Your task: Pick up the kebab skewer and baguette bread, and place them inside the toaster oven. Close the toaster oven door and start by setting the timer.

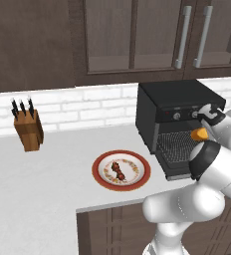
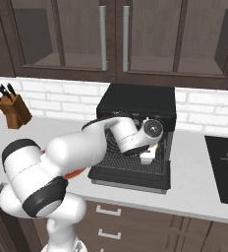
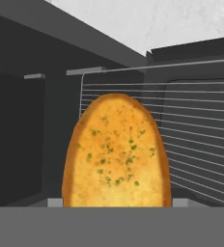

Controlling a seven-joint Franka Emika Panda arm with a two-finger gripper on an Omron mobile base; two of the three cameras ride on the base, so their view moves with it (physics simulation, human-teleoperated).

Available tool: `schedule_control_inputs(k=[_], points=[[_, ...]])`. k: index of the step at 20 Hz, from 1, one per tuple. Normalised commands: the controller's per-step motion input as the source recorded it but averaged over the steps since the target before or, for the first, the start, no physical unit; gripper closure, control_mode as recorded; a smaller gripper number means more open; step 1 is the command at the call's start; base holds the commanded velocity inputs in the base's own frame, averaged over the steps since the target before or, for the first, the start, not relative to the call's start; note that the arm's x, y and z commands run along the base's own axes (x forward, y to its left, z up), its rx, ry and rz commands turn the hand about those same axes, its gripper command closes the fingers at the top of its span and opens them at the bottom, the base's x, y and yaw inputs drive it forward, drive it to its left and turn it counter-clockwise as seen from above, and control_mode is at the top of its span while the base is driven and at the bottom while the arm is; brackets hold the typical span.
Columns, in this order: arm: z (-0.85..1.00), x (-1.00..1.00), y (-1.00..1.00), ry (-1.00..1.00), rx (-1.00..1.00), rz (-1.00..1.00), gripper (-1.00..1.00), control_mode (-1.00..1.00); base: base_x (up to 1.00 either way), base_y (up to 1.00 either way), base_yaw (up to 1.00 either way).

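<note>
The baguette bread (image 3: 116, 154), golden with green flecks, stands between my jaws right in front of the hand camera. My gripper (image 1: 203, 130) is shut on the baguette bread (image 1: 199, 133) and holds it at the mouth of the black toaster oven (image 1: 177, 99), just above the wire rack (image 3: 196, 130). The toaster oven door (image 2: 130, 176) hangs open, dropped flat toward me. The kebab skewer (image 1: 118, 171), dark red-brown chunks on a thin stick, lies on the red-rimmed plate (image 1: 98, 168) left of the oven. In the right base view my arm covers much of the oven (image 2: 135, 101) opening and my gripper (image 2: 149, 156).
A wooden knife block (image 1: 28, 128) stands at the back left by the white brick wall. A black cooktop (image 2: 226, 167) lies right of the oven. Dark wall cabinets hang above, with drawers under the counter edge.
</note>
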Motion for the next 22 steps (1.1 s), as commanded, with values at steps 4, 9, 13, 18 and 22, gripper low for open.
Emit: schedule_control_inputs(k=[4, 9, 13, 18, 22], points=[[0.00, 0.02, 0.00, 0.00, 0.00, 0.00, -1.00, -1.00, 0.00, 0.00, 0.00], [0.00, 0.00, 0.00, 0.00, 0.00, 0.00, -1.00, -1.00, 0.00, 0.00, 0.00], [0.00, 0.00, 0.00, 0.00, 0.00, 0.00, -1.00, -1.00, 0.00, 0.00, 0.00], [0.01, -0.01, -0.11, 0.01, 0.00, 0.00, -1.00, -1.00, 0.00, 0.00, 0.00], [0.04, -0.64, -0.30, 0.00, -0.02, 0.00, -1.00, -1.00, 0.00, 0.00, 0.00]])
